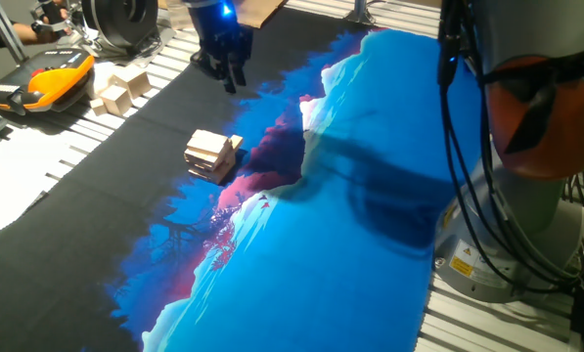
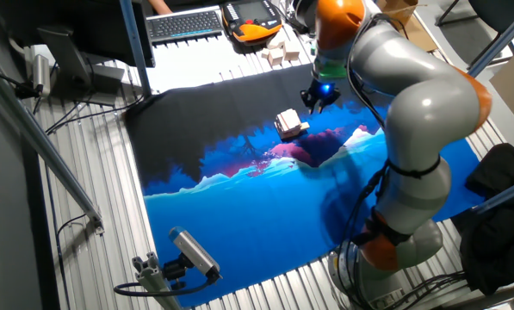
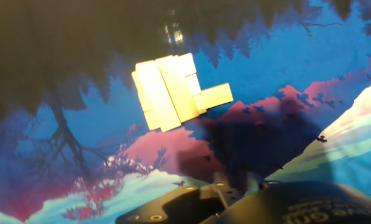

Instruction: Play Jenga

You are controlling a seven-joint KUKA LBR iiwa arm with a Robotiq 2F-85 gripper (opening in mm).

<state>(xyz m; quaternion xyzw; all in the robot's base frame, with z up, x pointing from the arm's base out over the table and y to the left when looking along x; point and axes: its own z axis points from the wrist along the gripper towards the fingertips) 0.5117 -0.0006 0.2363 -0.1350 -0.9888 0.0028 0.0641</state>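
Note:
The Jenga stack (image 1: 211, 154) is a small low pile of pale wooden blocks in crossed layers. It stands on the printed mat where the black part meets the blue. It also shows in the other fixed view (image 2: 289, 123) and in the hand view (image 3: 166, 92). One matching block (image 3: 213, 96) sticks out sideways from the stack's right side in the hand view. My gripper (image 1: 225, 70) hangs in the air beyond the stack, apart from it and holding nothing. Its two dark fingers are partly closed. It also shows in the other fixed view (image 2: 317, 99).
Chunkier pale wooden cubes (image 1: 120, 90) sit grouped at the mat's far left edge. An orange hand-held controller (image 1: 52, 78) and a keyboard (image 2: 186, 23) lie beyond them. The arm's base and cables (image 1: 526, 196) stand at the right of the blue mat (image 1: 350, 244).

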